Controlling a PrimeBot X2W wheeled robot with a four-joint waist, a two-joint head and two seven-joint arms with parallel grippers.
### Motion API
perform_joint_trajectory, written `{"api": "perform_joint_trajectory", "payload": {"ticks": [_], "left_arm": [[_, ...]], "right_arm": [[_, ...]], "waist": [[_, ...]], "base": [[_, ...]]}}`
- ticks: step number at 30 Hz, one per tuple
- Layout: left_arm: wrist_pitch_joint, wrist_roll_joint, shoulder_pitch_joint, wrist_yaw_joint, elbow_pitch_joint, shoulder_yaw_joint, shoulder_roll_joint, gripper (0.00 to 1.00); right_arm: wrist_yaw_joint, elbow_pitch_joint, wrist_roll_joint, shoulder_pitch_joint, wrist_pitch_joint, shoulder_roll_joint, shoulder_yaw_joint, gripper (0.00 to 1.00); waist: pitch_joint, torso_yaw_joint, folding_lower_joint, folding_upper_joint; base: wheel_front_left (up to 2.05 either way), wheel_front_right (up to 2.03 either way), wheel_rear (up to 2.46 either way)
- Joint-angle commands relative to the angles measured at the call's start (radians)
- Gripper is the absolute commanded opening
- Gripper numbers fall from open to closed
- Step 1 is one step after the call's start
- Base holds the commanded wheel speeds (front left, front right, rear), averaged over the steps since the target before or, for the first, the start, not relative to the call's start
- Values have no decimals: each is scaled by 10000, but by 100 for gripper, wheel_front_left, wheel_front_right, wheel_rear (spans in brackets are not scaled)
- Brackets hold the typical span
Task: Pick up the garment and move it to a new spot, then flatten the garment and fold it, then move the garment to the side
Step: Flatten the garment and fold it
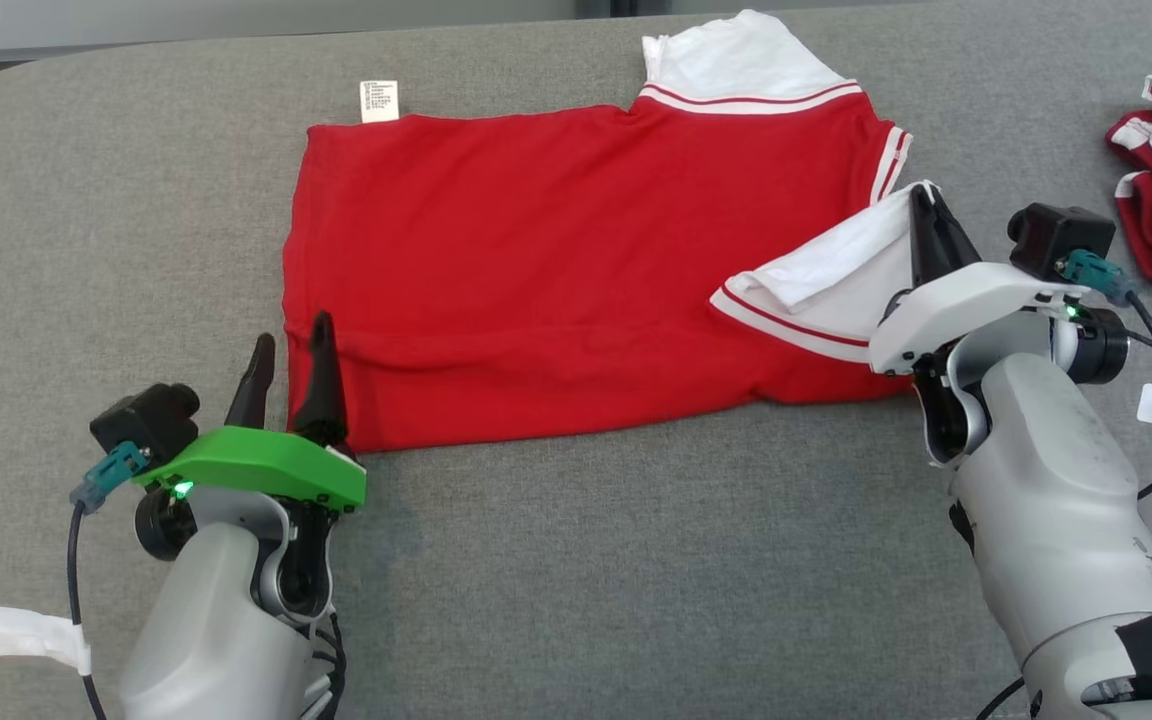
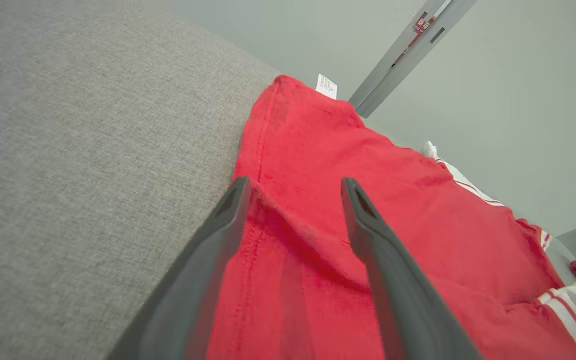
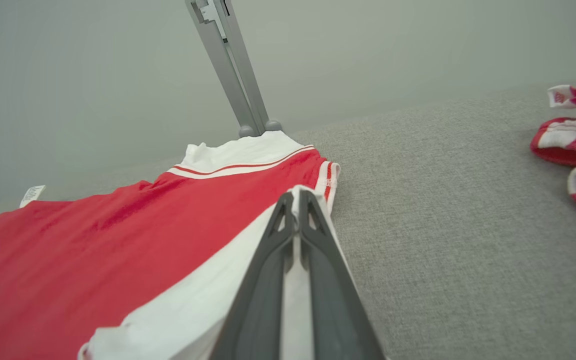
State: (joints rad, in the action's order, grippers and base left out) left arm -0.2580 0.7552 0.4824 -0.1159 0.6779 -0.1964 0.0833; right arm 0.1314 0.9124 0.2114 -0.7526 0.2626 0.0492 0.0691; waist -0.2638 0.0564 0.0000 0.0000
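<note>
Over the grey fabric surface [image 1: 576, 560], I'm judging the garment [image 1: 556, 260] limp, light: right gripper [image 1: 926, 200] pinching its three-o'clock sleeve [image 1: 826, 280], left gripper [image 1: 291, 345] gaping.

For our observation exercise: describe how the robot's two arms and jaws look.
Left arm: pale grey, green wrist cover, black camera, teal plug with black cable. Right arm: pale grey, white cover, same camera and cable, black patch. Jaws: long, dark, tapered.

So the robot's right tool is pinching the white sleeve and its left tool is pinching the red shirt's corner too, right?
Not quite. The right tool does pinch the white sleeve, but the left tool is open, its fingers apart over a corner of the red shirt. The left wrist view shows it.
</note>
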Motion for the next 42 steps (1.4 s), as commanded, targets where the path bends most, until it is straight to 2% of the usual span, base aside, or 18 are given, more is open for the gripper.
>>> {"api": "perform_joint_trajectory", "payload": {"ticks": [1,6,12,21,25,30,37,38,42], "left_arm": [[-64,-63,-62,-61,-187,15,15,100],[-72,-210,-645,-81,-1165,132,204,100],[-1,-340,-1516,49,-2112,179,463,100],[1657,-197,-2837,617,-3037,-128,1028,100],[2513,-228,-2948,1001,-2976,-289,1191,100],[3204,-138,-2411,1417,-2390,-346,1129,100],[3525,26,-1748,1618,-1369,-297,1032,100],[3530,38,-1668,1622,-1224,-292,1007,94],[3512,90,-1516,1523,-815,-352,896,49]], "right_arm": [[-17,67,-92,-171,28,27,73,100],[-17,126,-119,-364,28,27,292,100],[-17,-393,-16,-43,28,26,263,100],[-17,-807,-601,781,15,57,5,100],[-17,-928,-840,1212,-366,116,-159,100],[-17,-1479,-1043,1882,-1119,99,-353,100],[-17,-2118,-1226,2625,-2272,50,-243,100],[-17,-2133,-1182,2692,-2410,38,-215,100],[-17,-1925,-1010,2830,-2747,24,-131,100]], "waist": [[36,49,0,0],[161,143,0,0],[373,145,0,0],[914,11,0,0],[1064,-86,0,0],[1033,-316,0,0],[788,-665,0,0],[753,-692,0,0],[675,-689,0,0]], "base": [[0,0,0],[0,0,0],[0,0,0],[0,0,0],[0,0,0],[0,0,0],[0,0,0],[0,0,0],[0,0,0]]}}
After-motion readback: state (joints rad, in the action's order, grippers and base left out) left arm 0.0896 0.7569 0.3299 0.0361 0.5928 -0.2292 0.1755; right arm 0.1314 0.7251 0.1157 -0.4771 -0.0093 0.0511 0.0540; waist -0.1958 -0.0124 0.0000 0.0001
